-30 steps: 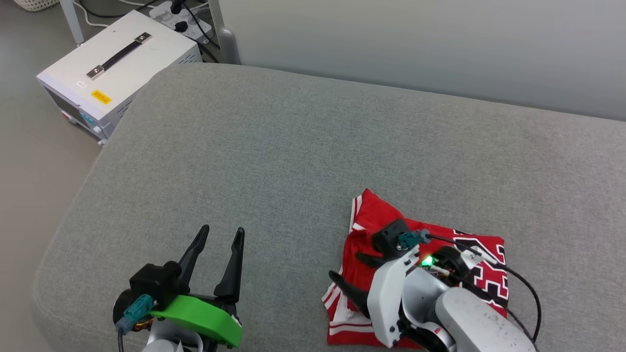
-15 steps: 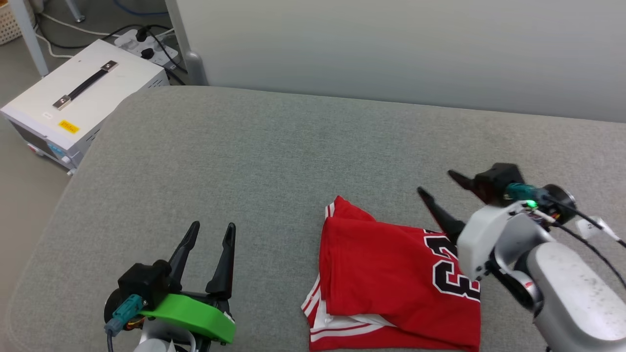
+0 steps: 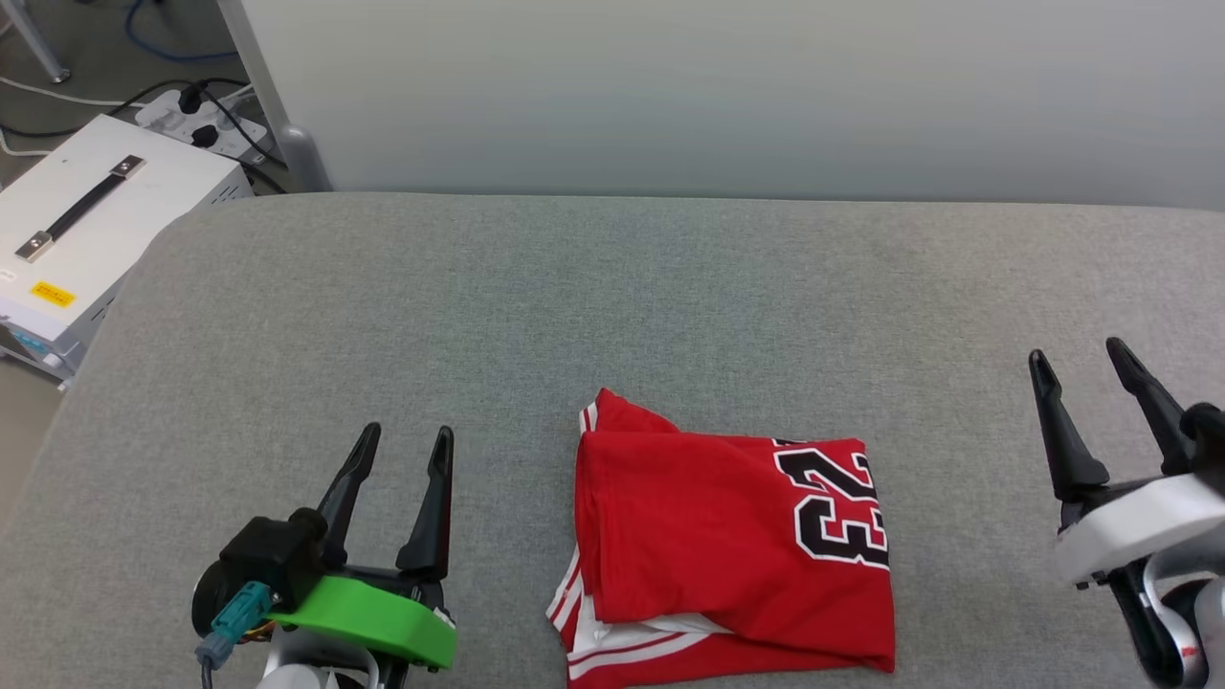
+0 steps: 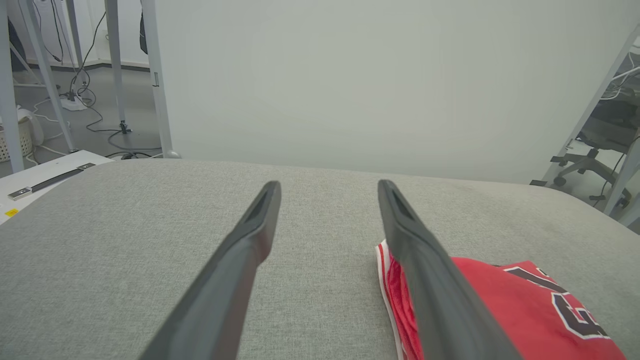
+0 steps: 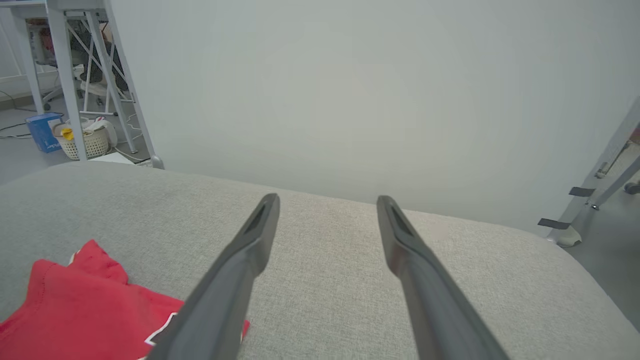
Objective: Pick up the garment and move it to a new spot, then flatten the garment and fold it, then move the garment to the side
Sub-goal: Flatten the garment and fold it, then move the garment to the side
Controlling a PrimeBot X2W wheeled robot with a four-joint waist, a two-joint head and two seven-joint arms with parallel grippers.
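The garment (image 3: 708,541) is a red jersey, folded into a rough rectangle near the front edge of the grey cushion (image 3: 612,306), black white-outlined numerals facing up on its right part and striped trim at its lower left. Its left edge also shows in the left wrist view (image 4: 500,310) and its far corner in the right wrist view (image 5: 75,310). My left gripper (image 3: 405,436) stands open to the garment's left, clear of it. My right gripper (image 3: 1077,351) is open well to the right, nothing between its fingers.
A white equipment box (image 3: 86,239) with a black handle sits on the floor off the cushion's left edge, beside a power strip and cables (image 3: 196,120). A pale wall (image 3: 727,86) runs behind the cushion. Table legs and a wicker basket (image 5: 85,142) stand farther left.
My right gripper lifted off the garment and swung out to the right, leaving the garment lying folded. The head view turned rightward, shifting the whole scene left. My left gripper moved slightly.
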